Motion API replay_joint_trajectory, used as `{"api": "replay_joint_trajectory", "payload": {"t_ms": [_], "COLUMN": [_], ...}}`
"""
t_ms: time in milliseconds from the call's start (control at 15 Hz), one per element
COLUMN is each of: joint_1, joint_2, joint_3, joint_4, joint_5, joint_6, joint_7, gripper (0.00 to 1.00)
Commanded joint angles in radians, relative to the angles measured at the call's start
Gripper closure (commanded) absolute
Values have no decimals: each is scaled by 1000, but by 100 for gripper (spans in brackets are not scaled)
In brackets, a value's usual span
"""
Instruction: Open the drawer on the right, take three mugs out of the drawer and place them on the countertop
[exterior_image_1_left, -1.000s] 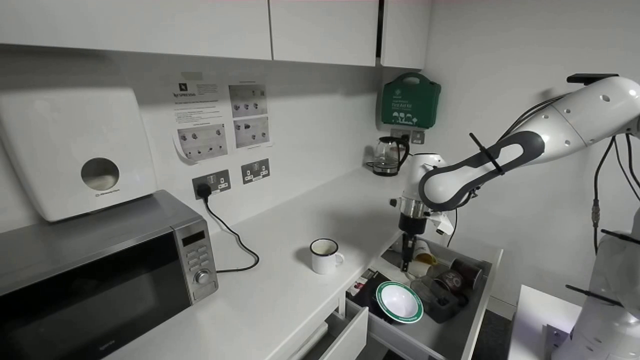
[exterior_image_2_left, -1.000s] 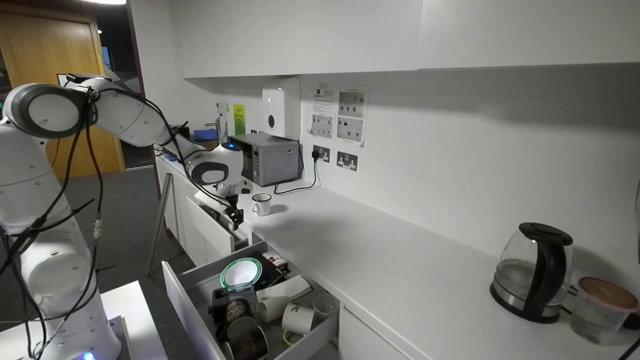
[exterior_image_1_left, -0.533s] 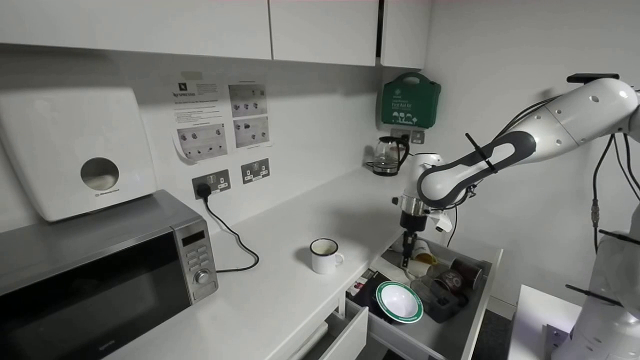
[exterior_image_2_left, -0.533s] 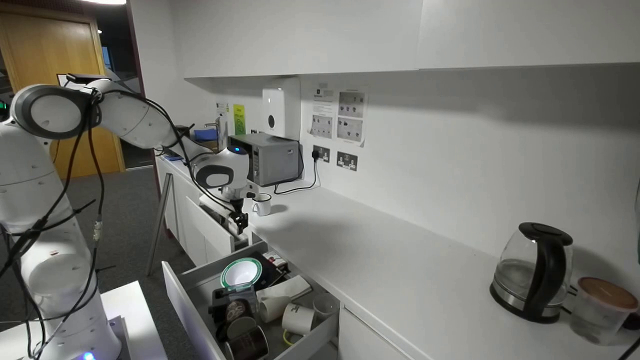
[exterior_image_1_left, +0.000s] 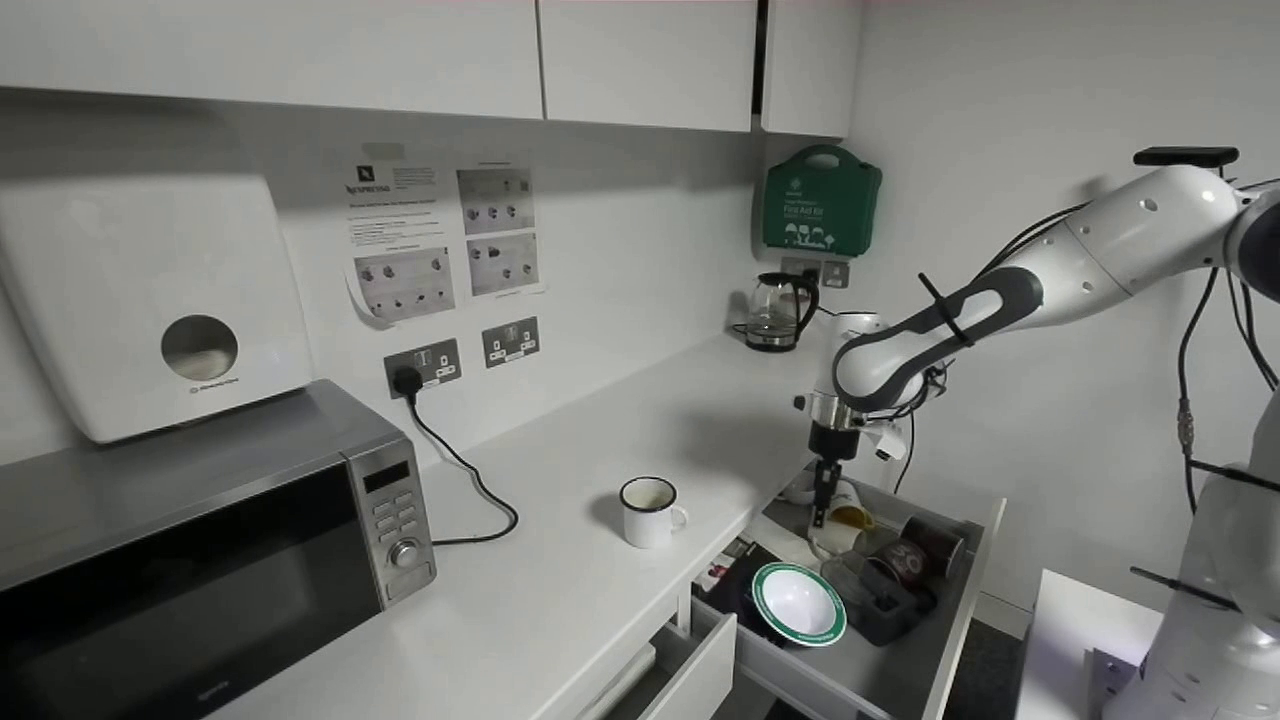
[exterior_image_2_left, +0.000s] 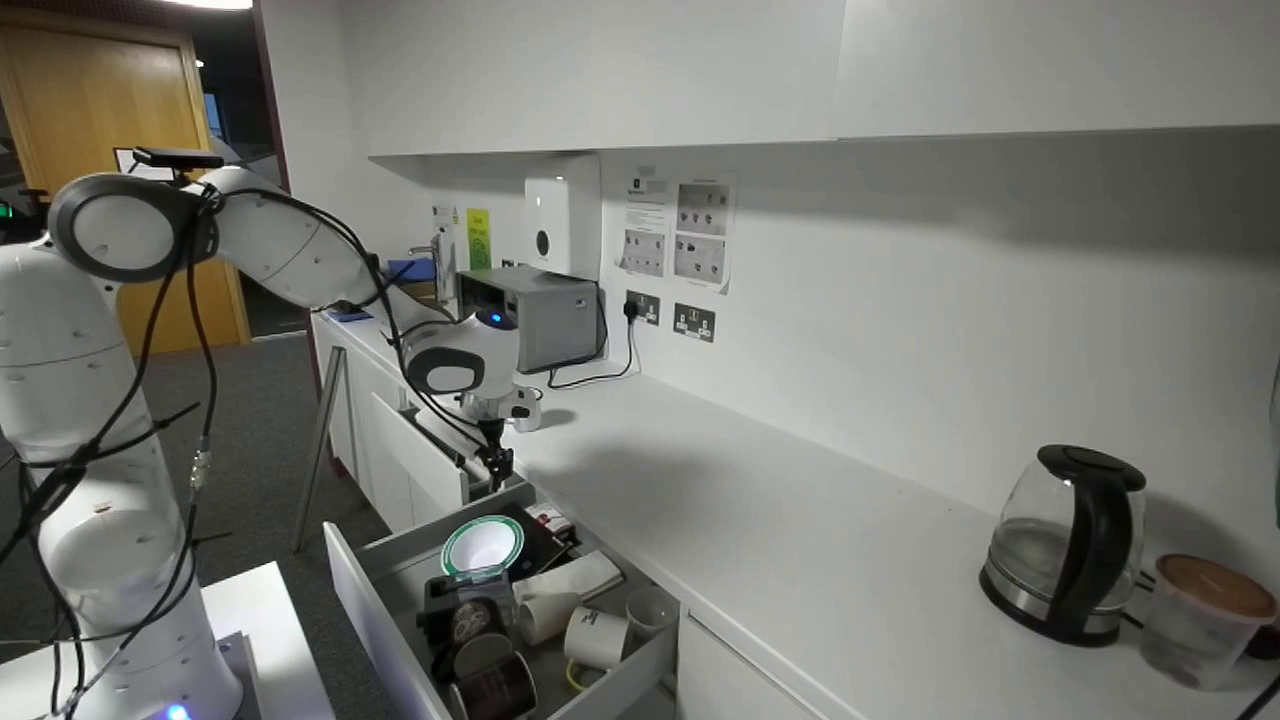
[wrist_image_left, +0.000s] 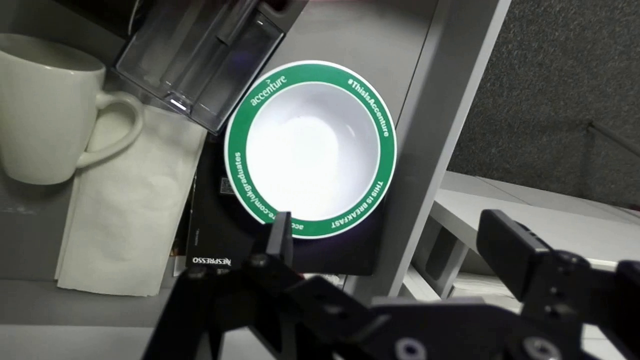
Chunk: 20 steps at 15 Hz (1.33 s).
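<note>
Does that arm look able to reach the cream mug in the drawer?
Probably yes: the drawer stands open, nothing visible covers the cream mug, and the open gripper need only move across and down.

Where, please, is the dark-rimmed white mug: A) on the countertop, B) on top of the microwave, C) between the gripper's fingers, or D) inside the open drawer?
A: an exterior view shows the dark-rimmed white mug standing upright on the countertop, apart from the microwave.

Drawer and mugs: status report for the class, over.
Tool open, empty. Drawer open, mugs inside. Black-rimmed mug on countertop. Clear container beside pale mug may crowd a grasp.
</note>
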Motion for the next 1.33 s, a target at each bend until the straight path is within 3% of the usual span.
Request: {"api": "replay_joint_trajectory", "payload": {"t_ms": [0, 400, 800, 1267], "joint_1": [-40, -86, -102, -97], "joint_2": [37, 78, 95, 87], "joint_3": [-17, -30, -30, -43], "joint_4": [22, 23, 5, -50], "joint_5": [-2, -44, -188, -479], "joint_6": [-8, 8, 91, 282], "joint_7": [-63, -67, 8, 276], "gripper": [0, 0, 0, 0]}}
